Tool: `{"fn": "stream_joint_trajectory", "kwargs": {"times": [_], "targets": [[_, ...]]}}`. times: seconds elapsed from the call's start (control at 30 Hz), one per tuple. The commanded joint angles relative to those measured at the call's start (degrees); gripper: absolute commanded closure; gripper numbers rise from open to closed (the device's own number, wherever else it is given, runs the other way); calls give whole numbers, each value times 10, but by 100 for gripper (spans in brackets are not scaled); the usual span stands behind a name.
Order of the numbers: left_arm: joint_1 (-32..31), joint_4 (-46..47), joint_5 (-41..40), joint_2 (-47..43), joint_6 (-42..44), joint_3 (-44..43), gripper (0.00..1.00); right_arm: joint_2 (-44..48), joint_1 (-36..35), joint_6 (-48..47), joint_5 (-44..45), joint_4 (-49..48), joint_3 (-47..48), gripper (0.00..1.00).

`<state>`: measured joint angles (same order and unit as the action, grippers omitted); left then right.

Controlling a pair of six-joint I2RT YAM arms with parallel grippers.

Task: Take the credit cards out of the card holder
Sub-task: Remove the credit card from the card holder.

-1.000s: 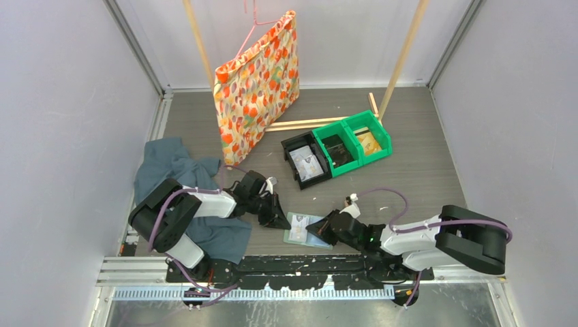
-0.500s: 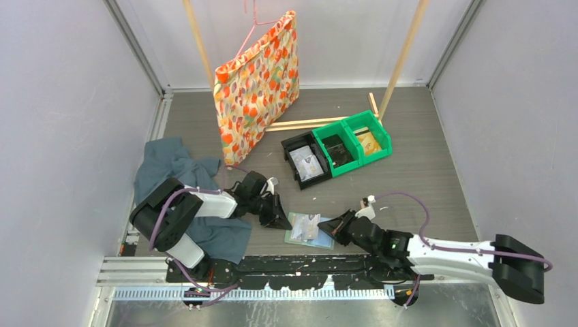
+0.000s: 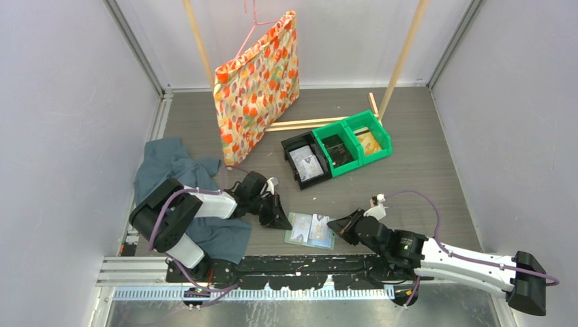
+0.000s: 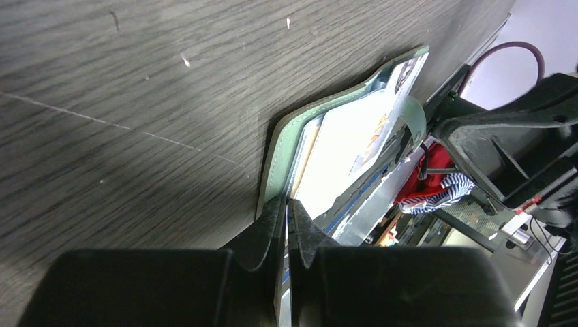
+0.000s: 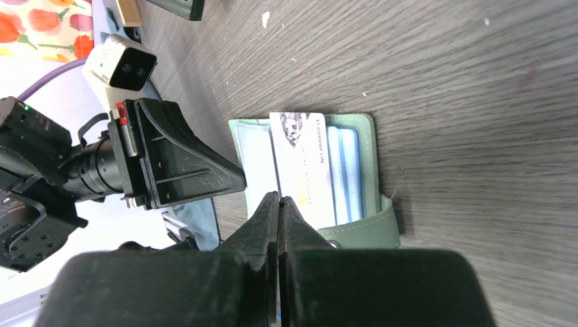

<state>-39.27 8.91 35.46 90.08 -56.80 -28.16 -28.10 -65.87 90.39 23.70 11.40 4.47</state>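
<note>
The left gripper (image 4: 287,204) is pinched down on the near edge of the card holder (image 3: 300,231), with the sage-green cover and its inner layers caught between jaws that are nearly closed, so it pins the holder flat and open on the table (image 5: 443,82). In the top view this sits at lower centre of the frame, with the left gripper at the holder's left edge. The right gripper (image 5: 278,199) is fully shut. In its own wrist view the tips sit in front of the lower edge of a white printed card (image 5: 300,160), but the top view places them just beside the holder's right edge, and I see nothing clamped between them. The card lies lengthwise over the pale blue inner panel at the middle of the right wrist view. Its upper end pokes just past the holder's top edge, and the rest overlaps the panel. Whether any of it is tucked in a slot cannot be told. No card lies on the table apart from the holder. By my reading the task is at an early stage: the holder is open and anchored and two cards are exposed, the right one loose-looking, but none has been lifted clear. Any cards deeper in the slots are not visible.
</note>
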Motion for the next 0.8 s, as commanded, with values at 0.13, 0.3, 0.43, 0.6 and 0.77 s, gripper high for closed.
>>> {"fn": "stream_joint_trajectory", "kwargs": {"times": [0.13, 0.3, 0.43, 0.6, 0.77], "targets": [[-8, -118, -55, -43, 25, -23, 92, -7, 0, -53, 34, 75, 72, 99], [-7, -162, -66, -81, 40, -41, 91, -31, 0, -49, 16, 35, 64, 95], [-16, -125, -46, -108, 14, -40, 86, -76, 1, -56, 10, -3, 68, 66], [-60, -56, -44, -99, -24, -51, 76, -138, 3, -60, -5, -69, 61, 64], [-68, 32, -18, -50, -57, -49, 74, -158, 14, -61, -19, -111, 50, 65]]}}
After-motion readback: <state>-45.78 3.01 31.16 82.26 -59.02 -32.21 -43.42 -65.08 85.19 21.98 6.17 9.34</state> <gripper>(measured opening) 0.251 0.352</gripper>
